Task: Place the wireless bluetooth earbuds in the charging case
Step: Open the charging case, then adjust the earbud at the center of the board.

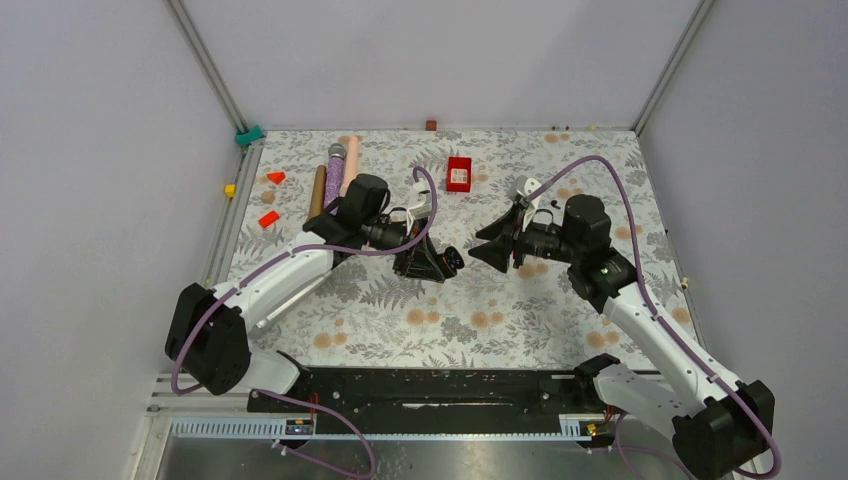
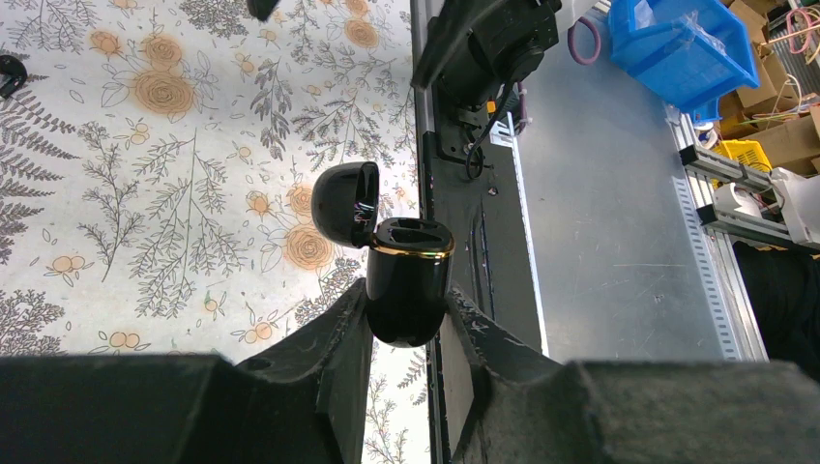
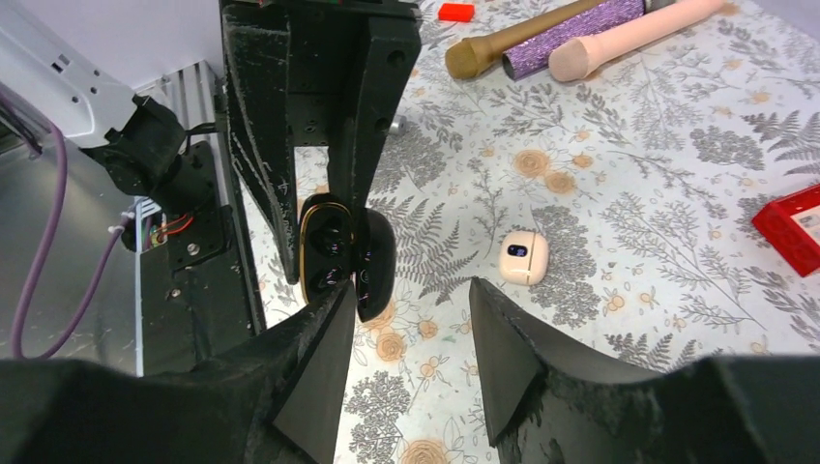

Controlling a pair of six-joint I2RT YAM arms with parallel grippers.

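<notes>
Left claw (image 2: 406, 302) is clamped on the black case (image 2: 408, 275), its lid flipped open and mouth turned toward the right claw (image 3: 411, 295). That one stands half open and empty just before it, probably for loading. Whether the earbuds sit inside is too dark to tell.

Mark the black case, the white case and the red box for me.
black case (image 2: 408, 290), left wrist view, on its glossy body below the gold rim.
white case (image 3: 523, 258), right wrist view, middle of its top face.
red box (image 1: 459, 174), top external view, centre of its top.
</notes>
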